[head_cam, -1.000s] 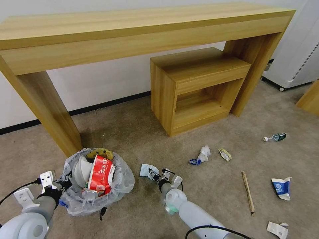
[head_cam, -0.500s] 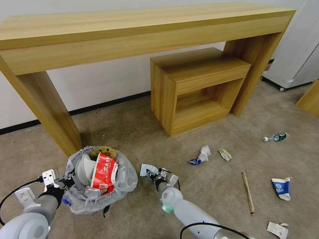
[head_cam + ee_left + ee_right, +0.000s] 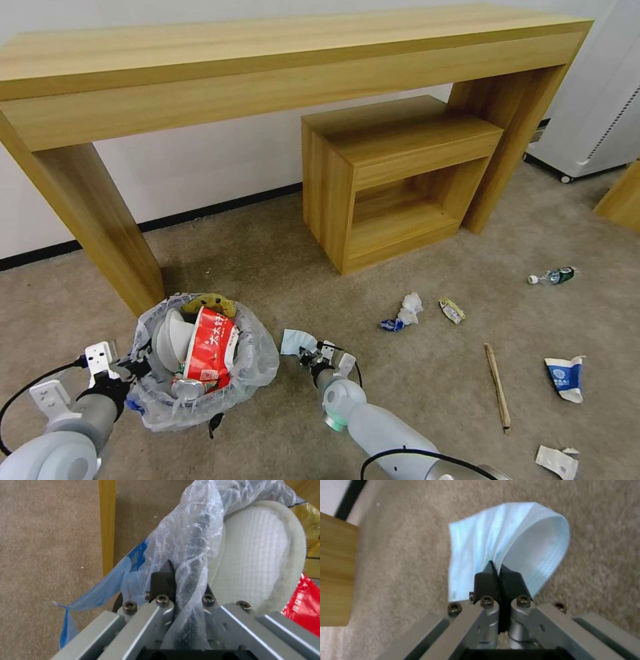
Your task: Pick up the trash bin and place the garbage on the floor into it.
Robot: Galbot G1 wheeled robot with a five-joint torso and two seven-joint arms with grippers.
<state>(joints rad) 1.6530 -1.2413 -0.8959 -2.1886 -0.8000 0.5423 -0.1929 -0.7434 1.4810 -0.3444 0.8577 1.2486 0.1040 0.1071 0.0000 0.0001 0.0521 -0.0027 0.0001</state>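
The trash bin [image 3: 247, 363], dark with a clear crinkly bag, stands on the beige floor [image 3: 413, 373] at the lower left. It holds a white slipper [image 3: 256, 555] and a red wrapper [image 3: 208, 343]. My left gripper [image 3: 135, 369] is shut on the bin's bag-covered rim [image 3: 190, 562]. My right gripper [image 3: 309, 355] is shut on a light blue face mask [image 3: 506, 537] just right of the bin. More garbage lies to the right: crumpled paper [image 3: 408, 310], a yellow-white wrapper [image 3: 452, 310], a small bottle [image 3: 552, 275], a wooden stick [image 3: 497, 387], a blue-white carton [image 3: 565, 378].
A long wooden table spans the back, its left leg [image 3: 100, 227] just behind the bin. A low wooden cabinet [image 3: 393, 180] stands under it. A white wheeled unit [image 3: 593, 100] is at the far right. A white wrapper [image 3: 555, 461] lies near the bottom right.
The bin has shifted slightly right with my left gripper on its rim. My right gripper has edged left toward the bin, and closed on the mask.
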